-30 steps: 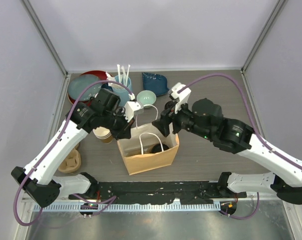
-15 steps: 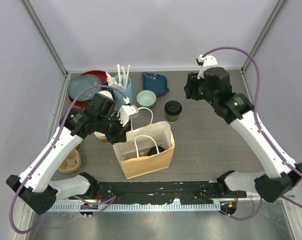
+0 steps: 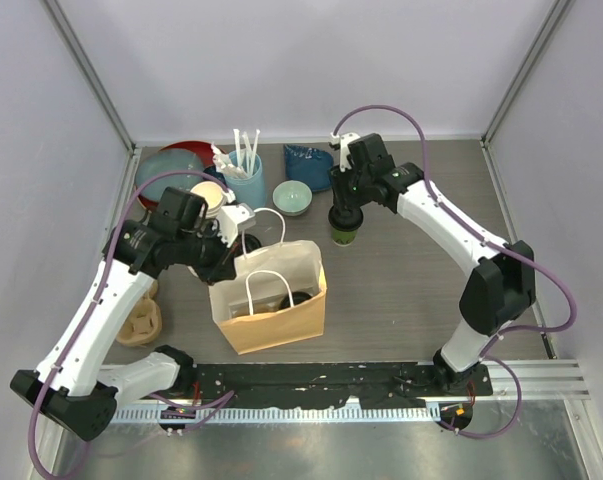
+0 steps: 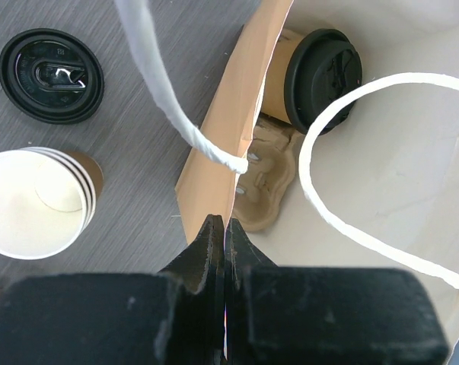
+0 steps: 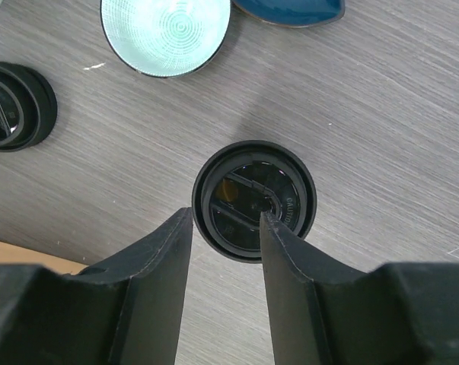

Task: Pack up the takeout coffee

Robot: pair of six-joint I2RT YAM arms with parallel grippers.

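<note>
Your left end effector (image 4: pixel 224 228) is clamping the bag's (image 4: pixel 237 114) rim. Your right end effector (image 5: pixel 225 216) is hovering half parted over the green cup (image 3: pixel 344 236).

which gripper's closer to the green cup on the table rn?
Right. The right gripper hangs directly above the green cup, fingers apart over its lid. The left gripper is off to the cup's side, pinching the paper bag's rim.

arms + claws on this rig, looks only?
Both the left arm and right arm have white links with black joints, each trailed by a looping purple cable. A small white block sits near each wrist. The left claw and right claw are plain matte black, tapering tipward.
</note>
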